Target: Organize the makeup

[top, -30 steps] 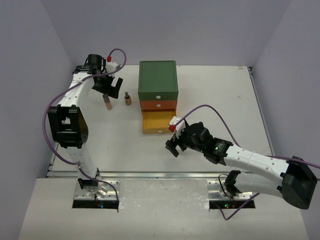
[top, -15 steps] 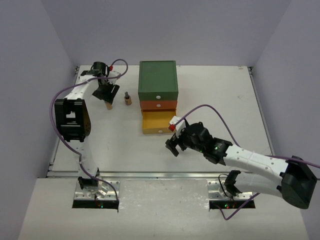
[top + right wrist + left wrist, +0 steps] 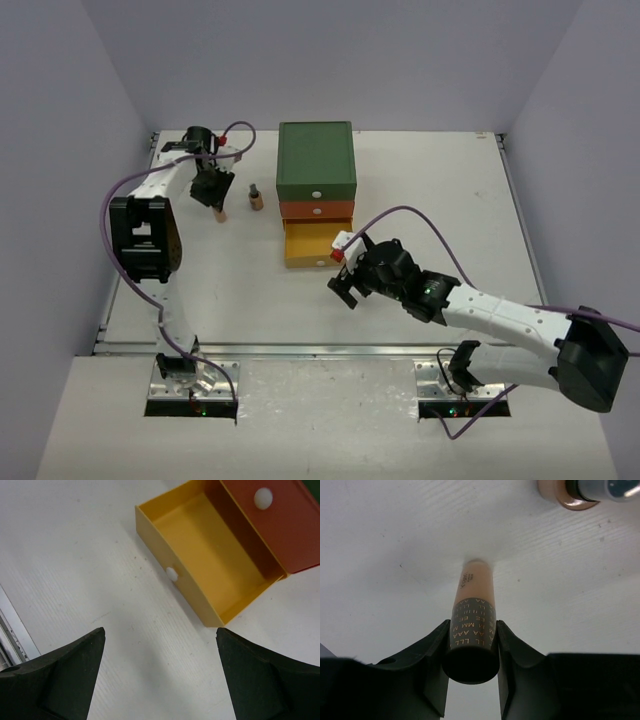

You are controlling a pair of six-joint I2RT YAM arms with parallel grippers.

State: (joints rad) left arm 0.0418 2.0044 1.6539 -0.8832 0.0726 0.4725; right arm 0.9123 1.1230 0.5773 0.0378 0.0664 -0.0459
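Squarely within left end effector (image 3: 472, 632): tube (image 3: 476, 592)

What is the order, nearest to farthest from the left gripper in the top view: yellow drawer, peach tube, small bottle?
1. peach tube: gripped between the fingers of the left gripper.
2. small bottle: just to the right of it.
3. yellow drawer: farther right, pulled open.

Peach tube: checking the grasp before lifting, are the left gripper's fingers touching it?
Touching. The left wrist view shows the fingers of the left gripper pressed against both sides of the peach tube at its dark end, with no gap.
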